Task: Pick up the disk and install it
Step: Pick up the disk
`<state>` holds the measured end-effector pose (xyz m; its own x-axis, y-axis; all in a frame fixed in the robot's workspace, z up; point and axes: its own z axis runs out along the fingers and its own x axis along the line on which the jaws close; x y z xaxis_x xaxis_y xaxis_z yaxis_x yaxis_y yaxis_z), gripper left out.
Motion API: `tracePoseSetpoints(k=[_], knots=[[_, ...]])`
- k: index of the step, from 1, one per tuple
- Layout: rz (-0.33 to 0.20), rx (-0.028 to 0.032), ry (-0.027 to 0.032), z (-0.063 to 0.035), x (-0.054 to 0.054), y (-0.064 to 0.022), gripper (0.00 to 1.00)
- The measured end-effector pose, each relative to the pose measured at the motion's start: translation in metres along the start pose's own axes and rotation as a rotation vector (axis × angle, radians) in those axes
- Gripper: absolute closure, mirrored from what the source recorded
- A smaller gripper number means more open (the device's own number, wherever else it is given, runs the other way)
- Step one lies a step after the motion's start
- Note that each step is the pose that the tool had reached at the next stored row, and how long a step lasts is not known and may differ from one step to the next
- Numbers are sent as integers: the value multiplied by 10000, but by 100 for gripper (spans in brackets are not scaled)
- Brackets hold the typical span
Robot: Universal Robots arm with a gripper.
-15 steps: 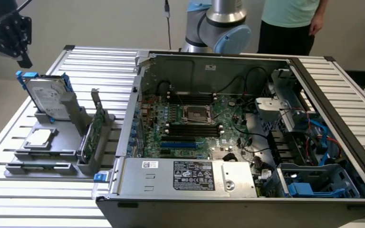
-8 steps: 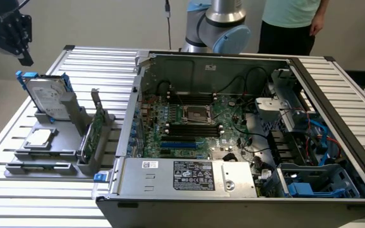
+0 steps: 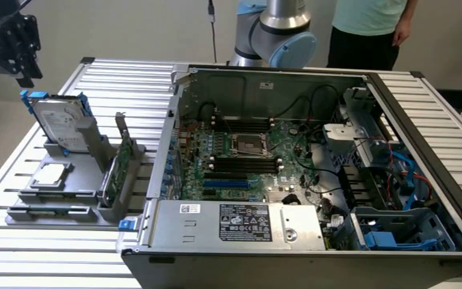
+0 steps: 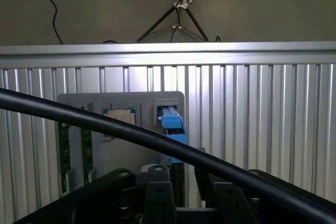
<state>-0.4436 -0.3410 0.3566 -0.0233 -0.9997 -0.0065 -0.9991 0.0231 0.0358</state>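
The disk, a silver-grey drive with a white label and blue rails, stands upright in the grey holder on the exterior view's left. My gripper hangs in the air above and slightly behind it, touching nothing. From the wrist view the disk appears as a blue edge in a slot of the holder. My gripper is open, with its dark fingers apart and nothing between them.
The holder also carries a square silver chip and an upright green card. An open computer case lies on the slatted metal table, with blue drive bays at its near right. A person stands behind. A black cable crosses the wrist view.
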Motion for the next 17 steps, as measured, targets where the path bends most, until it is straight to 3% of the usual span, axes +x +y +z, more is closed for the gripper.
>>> tracePoseSetpoints(k=[3, 4, 9, 17], knots=[[-69, 1, 2, 16, 44, -2, 58], [-96, 2, 2, 31, 55, -3, 52], [-159, 12, 6, 120, 65, -6, 52], [-242, 97, 4, 267, 0, -10, 52]])
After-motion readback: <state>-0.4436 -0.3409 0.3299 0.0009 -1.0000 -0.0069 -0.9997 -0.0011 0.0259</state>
